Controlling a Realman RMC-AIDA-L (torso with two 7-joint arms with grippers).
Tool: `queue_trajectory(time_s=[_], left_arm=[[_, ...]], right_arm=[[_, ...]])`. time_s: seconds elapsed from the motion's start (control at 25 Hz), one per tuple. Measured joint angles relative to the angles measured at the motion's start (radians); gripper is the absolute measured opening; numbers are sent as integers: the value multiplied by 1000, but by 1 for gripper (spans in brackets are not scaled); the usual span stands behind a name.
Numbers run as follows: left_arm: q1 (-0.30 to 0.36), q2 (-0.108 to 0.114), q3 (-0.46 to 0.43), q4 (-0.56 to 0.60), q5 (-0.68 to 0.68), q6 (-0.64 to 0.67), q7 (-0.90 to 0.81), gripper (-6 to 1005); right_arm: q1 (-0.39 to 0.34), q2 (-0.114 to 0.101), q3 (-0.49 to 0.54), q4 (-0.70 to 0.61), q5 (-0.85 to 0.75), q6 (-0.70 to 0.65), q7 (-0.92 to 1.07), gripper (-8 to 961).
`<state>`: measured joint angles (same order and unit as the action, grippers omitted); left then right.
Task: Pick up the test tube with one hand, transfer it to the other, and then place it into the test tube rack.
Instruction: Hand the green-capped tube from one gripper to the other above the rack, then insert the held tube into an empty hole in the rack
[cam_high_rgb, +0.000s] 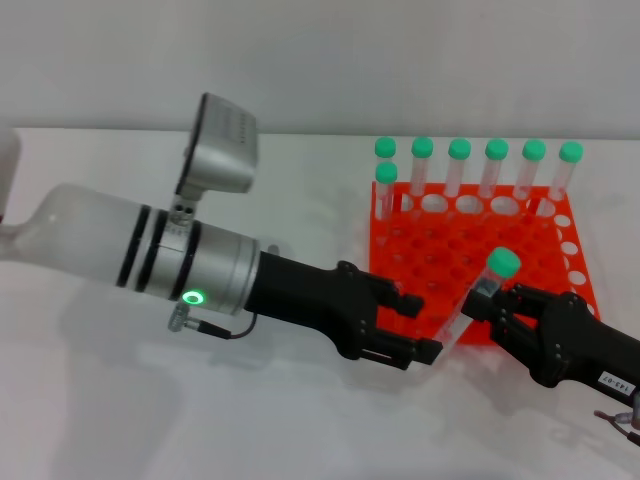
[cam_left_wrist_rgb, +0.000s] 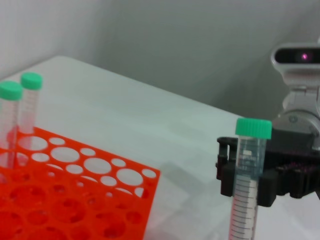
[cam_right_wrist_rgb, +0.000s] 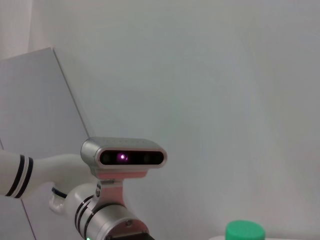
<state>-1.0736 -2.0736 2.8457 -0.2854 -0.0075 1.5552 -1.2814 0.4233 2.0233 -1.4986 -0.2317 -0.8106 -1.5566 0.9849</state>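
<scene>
Green-capped test tube (cam_high_rgb: 478, 296) in right gripper (cam_high_rgb: 500, 312) jaws, left gripper (cam_high_rgb: 412, 325) beside

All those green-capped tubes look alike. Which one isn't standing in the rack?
The tilted tube at the rack's front edge. The right gripper holds it, with the open left gripper beside it. The other seven stand upright in the rack's holes.

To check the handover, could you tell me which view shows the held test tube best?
The left wrist view: the test tube shows cap and graduations, upright against the right gripper. The head view shows it tilted; the right wrist view only its cap.
</scene>
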Motion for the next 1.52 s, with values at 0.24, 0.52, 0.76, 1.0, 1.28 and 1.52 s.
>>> queue_trajectory(time_s=[0.24,0.52,0.76,1.0,1.28,1.52], left_arm=[[75,0,0,-87,-136,107,62,614],[300,0,0,-144,-469,206,219,844],[535,-7,-1,-107,-742,252,411,888],[728,-8,-2,39,-916,243,634,888],[851,-9,-3,154,-1029,219,754,888],[875,-11,-15,203,-1053,209,786,888]], right_arm=[[-5,-2,1,-3,6,0,0,199],[3,-8,1,-12,23,0,1,200],[5,-14,3,-67,25,8,1,200],[13,-17,3,-135,25,93,1,201],[81,-13,8,-144,25,237,1,202],[114,-9,28,-152,49,334,5,202]])
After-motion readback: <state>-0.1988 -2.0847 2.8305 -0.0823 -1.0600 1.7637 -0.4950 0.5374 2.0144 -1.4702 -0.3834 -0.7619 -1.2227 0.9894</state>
